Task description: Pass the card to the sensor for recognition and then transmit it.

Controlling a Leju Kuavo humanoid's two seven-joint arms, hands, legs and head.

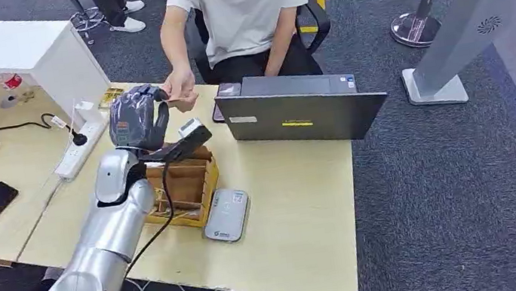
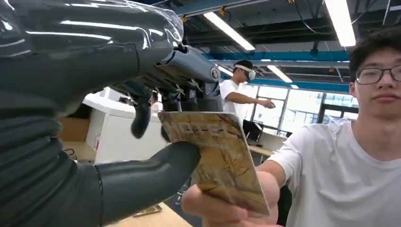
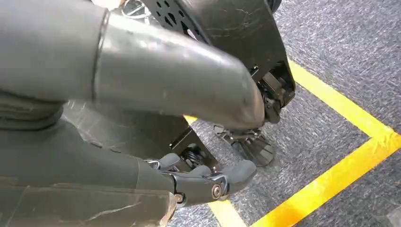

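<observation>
Handover under way, upper centre-left of the head view. Left hand raised above the worktop, thumb and fingers closed on one end of the card; in the left wrist view the thick grey thumb pressed against the card's near face, darker fingers curled behind its top edge. Far end of the card already pinched by the seated person's hand, so the card bridged between the two, tilted rather than flat. Sensor, a grey pad, lying flat on the worktop just right of the wooden box, below centre in the head view and well apart from the card. Open laptop to the right of the handover spot.

Right hand hanging low over grey carpet and yellow floor tape, fingers held out nearly straight, nothing visible in them.

Judging by the layout, scanning probably done and passing on the step in hand. To do it well: arm kept steady, no pulling back or twisting against the person's pinch. Thumb eased off first, fingers opened only once the person's grip clearly bears the card. Hand then drawn straight back, clear of the box. Risk: letting go too early, card dropping onto the worktop.
</observation>
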